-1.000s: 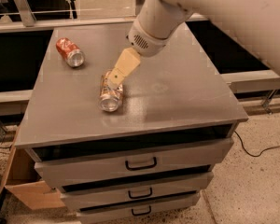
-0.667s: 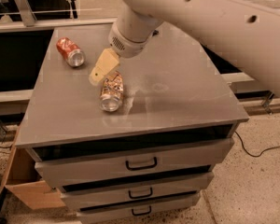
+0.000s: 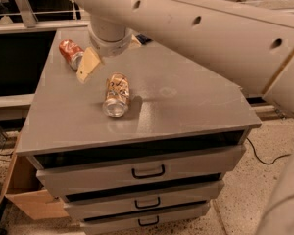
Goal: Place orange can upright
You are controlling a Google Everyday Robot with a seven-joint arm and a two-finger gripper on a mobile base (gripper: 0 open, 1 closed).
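Observation:
The orange can (image 3: 116, 95), pale golden-tan with whitish and brown markings and silver ends, lies on its side on the grey cabinet top (image 3: 186, 106), one silver end facing the front edge. My gripper (image 3: 87, 65), with tan fingers, hangs over the cabinet top to the upper left of the can, apart from it and close to a red-orange can. It holds nothing that I can see.
A deeper red-orange can (image 3: 70, 53) lies on its side at the far left of the top, next to the gripper. The cabinet has three drawers (image 3: 147, 173) below. A cardboard box (image 3: 27, 199) stands on the floor at the left. My arm spans the upper frame.
My gripper has moved left and away from the orange can, toward the red-orange can. The orange can still lies on its side in the same spot.

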